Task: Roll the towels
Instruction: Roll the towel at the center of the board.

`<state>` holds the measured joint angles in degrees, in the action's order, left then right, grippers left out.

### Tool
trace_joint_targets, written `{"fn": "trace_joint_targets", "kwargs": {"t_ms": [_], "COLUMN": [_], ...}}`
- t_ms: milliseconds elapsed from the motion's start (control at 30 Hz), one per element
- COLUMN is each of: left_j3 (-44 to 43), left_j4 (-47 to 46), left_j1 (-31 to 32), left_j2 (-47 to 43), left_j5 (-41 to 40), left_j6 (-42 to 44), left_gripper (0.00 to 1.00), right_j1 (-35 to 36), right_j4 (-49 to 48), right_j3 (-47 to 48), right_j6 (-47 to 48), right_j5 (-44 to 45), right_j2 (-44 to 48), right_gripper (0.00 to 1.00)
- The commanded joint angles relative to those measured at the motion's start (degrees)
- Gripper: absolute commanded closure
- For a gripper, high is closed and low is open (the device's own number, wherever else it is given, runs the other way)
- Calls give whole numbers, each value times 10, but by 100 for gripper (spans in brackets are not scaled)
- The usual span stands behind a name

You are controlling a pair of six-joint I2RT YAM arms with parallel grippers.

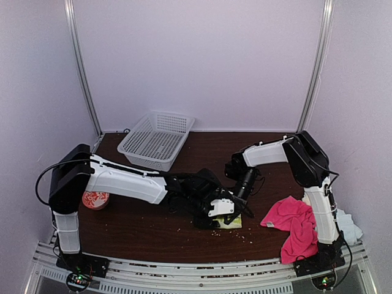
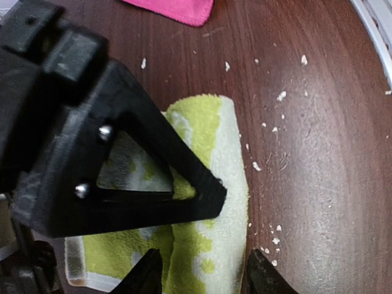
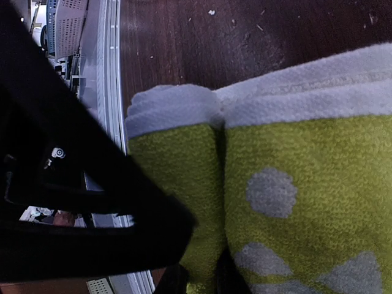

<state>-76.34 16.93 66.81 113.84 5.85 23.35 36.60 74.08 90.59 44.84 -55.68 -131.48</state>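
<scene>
The lime-yellow towel (image 1: 233, 223) with a white pattern lies at the table's middle front, partly rolled. In the left wrist view the towel's (image 2: 211, 177) roll runs along its right side. My left gripper (image 2: 205, 275) is open, with one fingertip on each side of that roll. My right gripper (image 3: 202, 282) is shut on a narrow fold of the same towel (image 3: 306, 184). Its black finger (image 2: 135, 171) lies across the cloth in the left wrist view. From above, both grippers (image 1: 222, 211) (image 1: 242, 197) meet over the towel. The hot-pink towel (image 1: 294, 223) lies crumpled at the right.
A white plastic basket (image 1: 156, 139) stands at the back left. A round red-and-white object (image 1: 95, 199) sits by the left arm's base. A pale-blue cloth (image 1: 350, 225) hangs off the right edge. White lint crumbs (image 2: 278, 98) dot the dark wooden table.
</scene>
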Motion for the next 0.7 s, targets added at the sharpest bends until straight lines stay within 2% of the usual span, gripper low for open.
{"fn": "trace_joint_targets", "kwargs": {"t_ms": [0, 100, 233, 300, 367, 433, 533, 600, 667], "left_j3": [-21, -23, -18, -17, -17, -13, 3, 7, 6], "left_j4": [11, 9, -6, -9, -10, -16, -42, -52, -53], "left_j1": [2, 2, 3, 3, 3, 4, 9, 14, 19], "left_j2": [27, 39, 43, 43, 43, 40, 23, 14, 13], "left_j5": [-12, -11, -7, -5, -16, -30, -47, -52, -49], "left_j6": [28, 26, 19, 14, 4, -3, -6, -4, -1], "left_gripper": [54, 57, 72, 75, 72, 61, 53, 51, 55], "right_j1": [1, 1, 0, 1, 1, 1, 0, 1, 0], "right_j4": [-14, -12, -9, -5, -3, -7, -10, -9, -7], "right_j3": [3, 6, 10, 12, 14, 14, 18, 20, 21], "right_j6": [0, 0, 0, 1, 1, -4, -8, -9, -7], "right_j5": [47, 42, 38, 37, 36, 35, 37, 38, 36], "right_j2": [-28, -32, -33, -30, -21, -11, -10, -15, -20], "right_gripper": [97, 97, 96, 96, 95, 95, 94, 94, 94]}}
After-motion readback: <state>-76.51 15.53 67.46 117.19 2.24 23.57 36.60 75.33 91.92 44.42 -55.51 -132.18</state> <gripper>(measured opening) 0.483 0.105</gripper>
